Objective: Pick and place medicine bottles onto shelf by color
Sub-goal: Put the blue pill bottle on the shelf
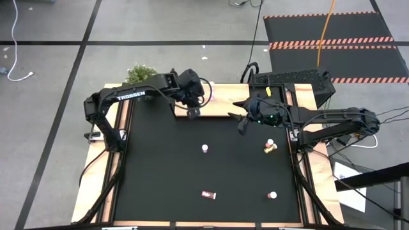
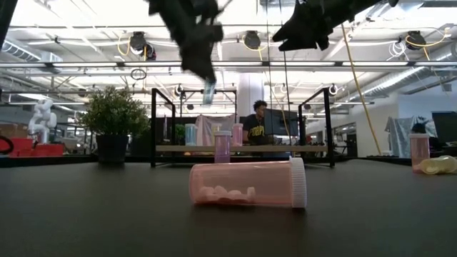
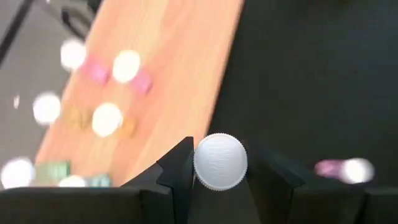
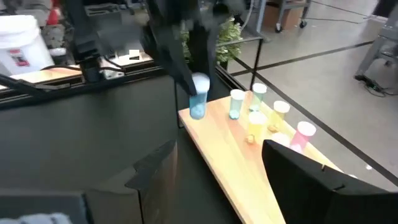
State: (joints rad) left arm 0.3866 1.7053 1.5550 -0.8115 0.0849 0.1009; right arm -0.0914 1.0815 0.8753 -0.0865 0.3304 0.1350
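My left gripper (image 1: 192,112) is shut on a blue bottle with a white cap (image 4: 198,99), above the left end of the light wooden shelf (image 1: 217,115). In the low view the bottle (image 2: 208,91) hangs well above the shelf board (image 2: 243,148). Several bottles, blue, yellow and pink, stand on the board (image 4: 256,118). My right gripper (image 1: 241,124) is open and empty (image 4: 221,168), just in front of the shelf's right part. A maroon-pink bottle (image 1: 209,195) lies on its side on the black mat, and a yellow one (image 1: 270,147) lies to its right. My left gripper pinches the blue bottle between its two fingers (image 3: 180,165) just under the white cap (image 3: 220,162). The fingers come from above, pointing down. The bottle hangs nearly upright below them, cap up, clear of the shelf board.
Three more bottles stand cap-up on the mat (image 1: 205,148) (image 1: 273,195). A green bushy plant (image 1: 140,73) stands at the far left corner. A person (image 2: 257,125) sits in the room beyond the table. Pale wooden strips (image 1: 96,185) border the mat.
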